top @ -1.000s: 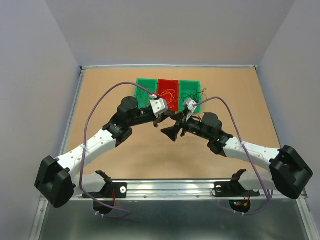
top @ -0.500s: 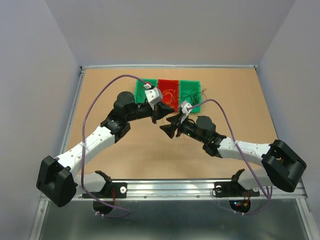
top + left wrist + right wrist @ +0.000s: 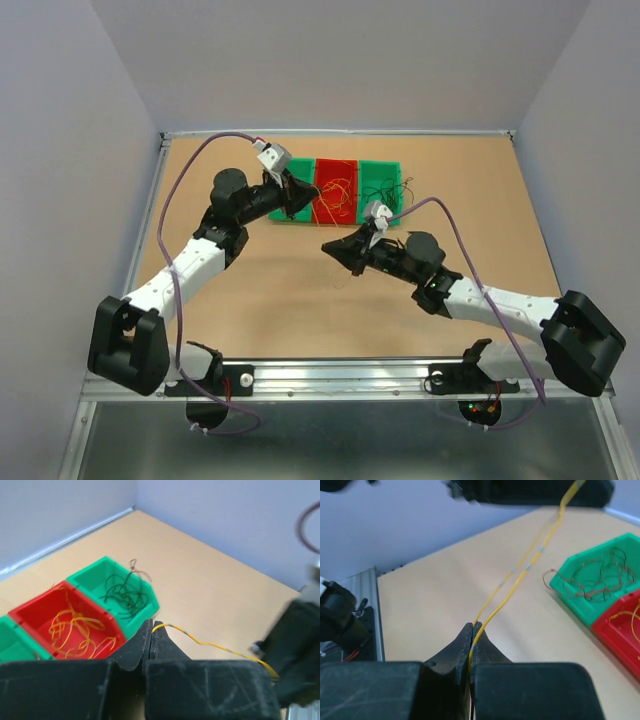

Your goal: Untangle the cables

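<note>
in the left wrist view the yellow wire (image 3: 210,642) ends behind the blurred right gripper (image 3: 280,652), and one green bin (image 3: 15,640) is cut by the left edge. in the right wrist view the blurred left gripper (image 3: 560,492) is clipped at the top, the red bin (image 3: 622,625) at the right. from above the wire shows as a thin line between the grippers.

A thin yellow cable (image 3: 210,642) hangs stretched above the counter, pinched at both ends. Orange-yellow strands (image 3: 75,627) curl in a red bin (image 3: 30,607), and black strands (image 3: 125,590) in the green bin (image 3: 145,612) beside it.
</note>
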Robot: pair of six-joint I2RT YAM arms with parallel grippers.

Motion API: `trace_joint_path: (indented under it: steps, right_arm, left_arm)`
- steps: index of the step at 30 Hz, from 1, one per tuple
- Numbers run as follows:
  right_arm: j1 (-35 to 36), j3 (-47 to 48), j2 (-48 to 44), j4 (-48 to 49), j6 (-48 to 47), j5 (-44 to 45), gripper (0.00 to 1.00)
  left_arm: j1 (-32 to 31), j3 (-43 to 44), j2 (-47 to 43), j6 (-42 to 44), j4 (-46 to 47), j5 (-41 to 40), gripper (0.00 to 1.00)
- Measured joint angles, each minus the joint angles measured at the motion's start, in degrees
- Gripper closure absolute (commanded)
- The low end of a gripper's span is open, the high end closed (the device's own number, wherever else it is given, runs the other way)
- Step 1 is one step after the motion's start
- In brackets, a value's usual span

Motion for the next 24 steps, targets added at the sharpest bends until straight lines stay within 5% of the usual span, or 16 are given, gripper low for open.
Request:
trace_joint_path:
  steps: [8, 17, 24]
  right_arm:
    - [-1.8, -1.2, -4.9, -0.9, 0.8, -1.0, 0.99]
    - [-1.4, -9.0, -20.3, -4.5, 3.5, 16.5, 1.0]
    - [-0.3, -12.7, -25.7, -2.9, 7.9, 27.1, 0.99]
  left_arm:
    - [0.3, 5.0, 15.4, -1.7, -5.6, 6.9, 1.0]
    - [-1.2, 8.6, 18.2, -1.2, -5.8, 13.5, 1.0]
    - [-6.4, 9.0, 18.2, 5.4, -7.2, 8.3, 1.0]
